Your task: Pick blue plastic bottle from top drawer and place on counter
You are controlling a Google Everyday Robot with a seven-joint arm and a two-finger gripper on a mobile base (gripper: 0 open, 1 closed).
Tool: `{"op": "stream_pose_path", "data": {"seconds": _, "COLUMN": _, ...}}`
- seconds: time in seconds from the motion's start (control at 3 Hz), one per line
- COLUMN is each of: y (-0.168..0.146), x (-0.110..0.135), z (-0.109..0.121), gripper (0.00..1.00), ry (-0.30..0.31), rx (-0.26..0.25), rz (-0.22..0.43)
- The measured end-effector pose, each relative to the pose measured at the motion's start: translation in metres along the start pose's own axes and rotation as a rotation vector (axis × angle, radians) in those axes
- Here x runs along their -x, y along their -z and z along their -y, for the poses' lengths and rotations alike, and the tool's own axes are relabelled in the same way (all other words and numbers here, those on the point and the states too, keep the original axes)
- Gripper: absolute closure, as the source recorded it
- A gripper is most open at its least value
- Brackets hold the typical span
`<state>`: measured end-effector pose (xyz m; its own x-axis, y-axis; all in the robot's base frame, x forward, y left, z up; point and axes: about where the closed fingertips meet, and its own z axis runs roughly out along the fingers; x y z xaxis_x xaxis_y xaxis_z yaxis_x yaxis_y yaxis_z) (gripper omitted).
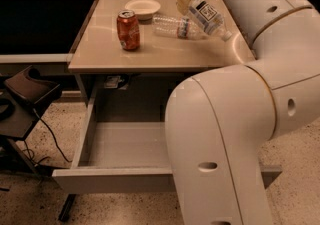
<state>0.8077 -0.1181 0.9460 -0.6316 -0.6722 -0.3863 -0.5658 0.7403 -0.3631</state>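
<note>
**Bottle held in the gripper above the counter's far right part**

The two-finger gripper [187, 3] is at the top of the view, over the far right part of the glossy beige-tan rectangular counter [100, 51]. It is closed around the base end of the pale bluish see-through plastic bottle [207, 16]. The bottle slants away from the gripper, down and to the right, its white label with the dark square mark facing up and its white cap at the low end. The cap seems to hang just above the counter, though contact cannot be ruled out from this angle.

Well below the gripper and nearer the camera, the wide shallow grey metal drawer [115, 179] is pulled fully out from under the counter. The part of its floor that shows is bare grey metal. Its right part is hidden behind the large white robot arm [225, 134], which rises in the foreground and curves back up to the gripper.

Just left of the gripper and below it, a clear crinkled water bottle [172, 25] lies on its side on the counter, close to the held bottle. Farther left, a shallow white bowl [143, 4] sits near the back edge, and a red drink can [128, 30] stands upright in front of the bowl. A black seat [27, 89] stands far left of the drawer on the speckled floor [295, 189].
</note>
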Motion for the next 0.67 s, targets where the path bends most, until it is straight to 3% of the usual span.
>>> {"op": "stream_pose_path", "data": {"seconds": 0.33, "y": -0.031, "x": -0.012, "z": 0.006, "gripper": 1.0, "ry": 0.017, "rx": -0.002, "rz": -0.005}}
{"op": "stream_pose_path", "data": {"seconds": 0.67, "y": -0.067, "x": -0.019, "z": -0.007, "gripper": 1.0, "ry": 0.057, "rx": 0.05, "rz": 0.012}}
